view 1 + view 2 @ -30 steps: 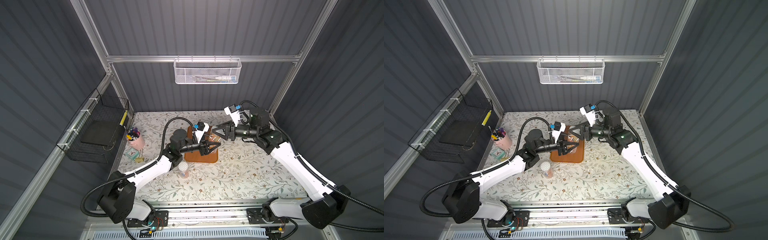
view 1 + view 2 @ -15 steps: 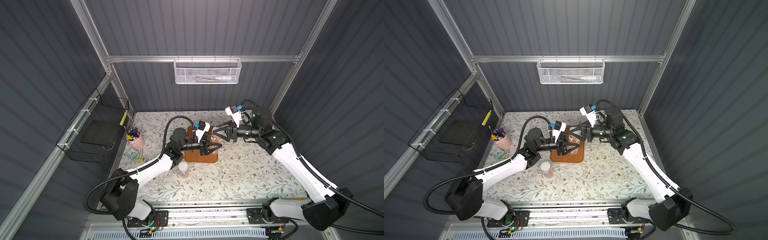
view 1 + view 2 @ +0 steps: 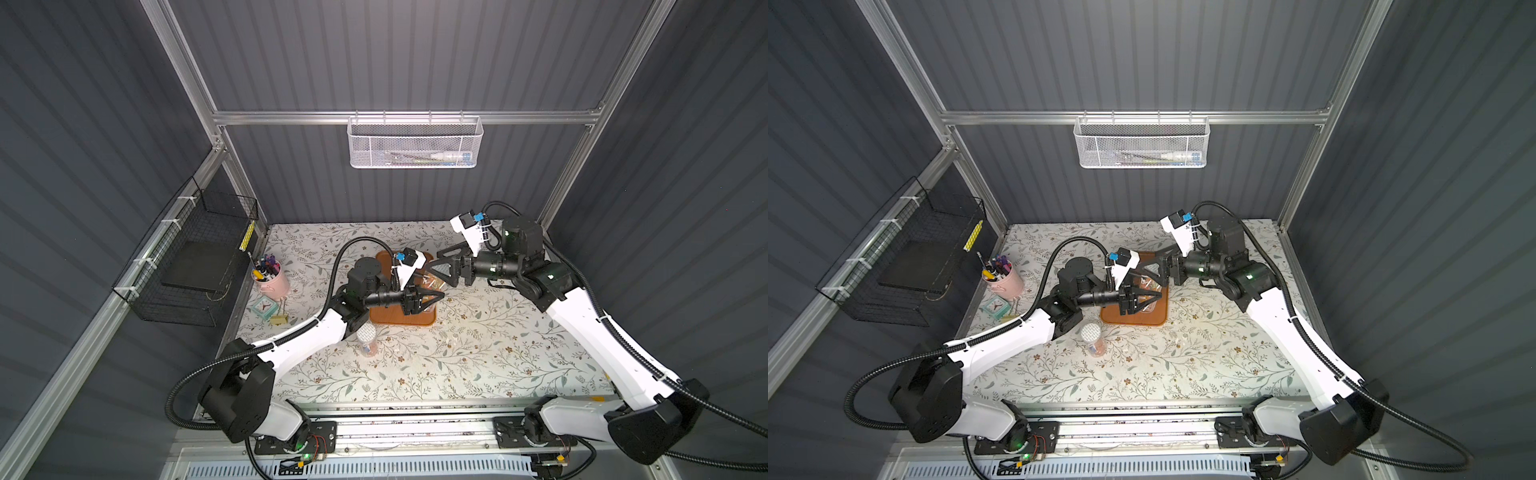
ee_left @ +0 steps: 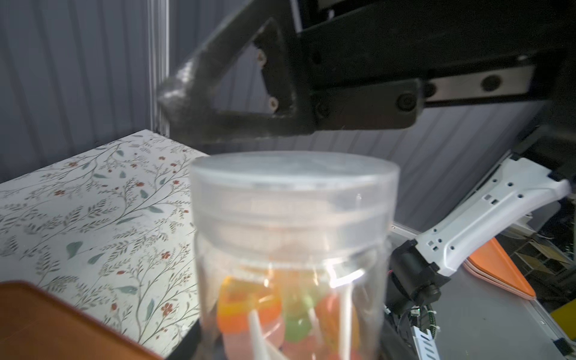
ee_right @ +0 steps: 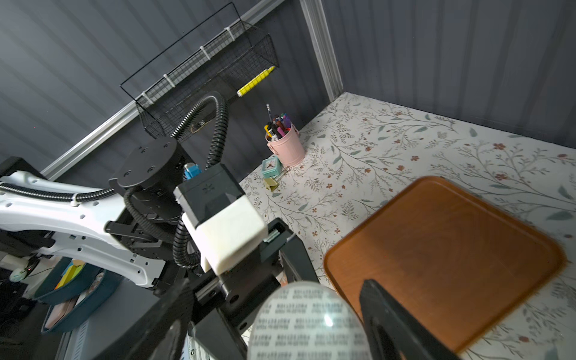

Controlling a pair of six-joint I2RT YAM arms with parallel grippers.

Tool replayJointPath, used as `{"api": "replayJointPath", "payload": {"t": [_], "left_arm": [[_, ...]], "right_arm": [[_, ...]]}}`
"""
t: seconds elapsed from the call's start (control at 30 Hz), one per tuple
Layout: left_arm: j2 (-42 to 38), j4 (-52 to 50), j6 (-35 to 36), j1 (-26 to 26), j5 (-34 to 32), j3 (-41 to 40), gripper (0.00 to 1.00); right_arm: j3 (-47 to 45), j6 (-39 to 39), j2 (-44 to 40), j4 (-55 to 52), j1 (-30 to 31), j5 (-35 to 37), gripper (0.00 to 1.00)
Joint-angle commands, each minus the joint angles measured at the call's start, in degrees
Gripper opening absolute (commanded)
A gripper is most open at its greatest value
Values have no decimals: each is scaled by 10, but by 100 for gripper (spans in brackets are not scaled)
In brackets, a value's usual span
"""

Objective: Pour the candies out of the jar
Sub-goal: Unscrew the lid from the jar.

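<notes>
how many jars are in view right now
2. The lidded jar sits in the left pincer over the tray; the second jar stands on the table beside the tray's near edge. Others could be hidden from view.

Orange, green candies; floral table

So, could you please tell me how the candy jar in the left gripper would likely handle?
Probably slippery: the jar looks smooth and glossy. Likely light for its size: thin clear plastic holding small candies. Being round, it could roll if laid down.
</notes>
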Motion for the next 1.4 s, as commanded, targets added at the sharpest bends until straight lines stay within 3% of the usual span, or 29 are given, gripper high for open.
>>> {"api": "replayJointPath", "payload": {"t": [0.0, 0.77, 1.07, 1.37], "left_arm": [[-27, -13, 28, 2, -34, 9, 0], [-31, -37, 50, -1, -47, 19, 0], [-35, -32, 52, -1, -47, 9, 0], [-38, -22, 53, -1, -48, 2, 0]], "right_arm": [[10, 2, -15, -32, 4, 35, 86], [21, 22, 30, -69, 25, 69, 85], [18, 35, 25, -60, 22, 75, 91], [9, 75, 29, -23, 22, 28, 80]]}}
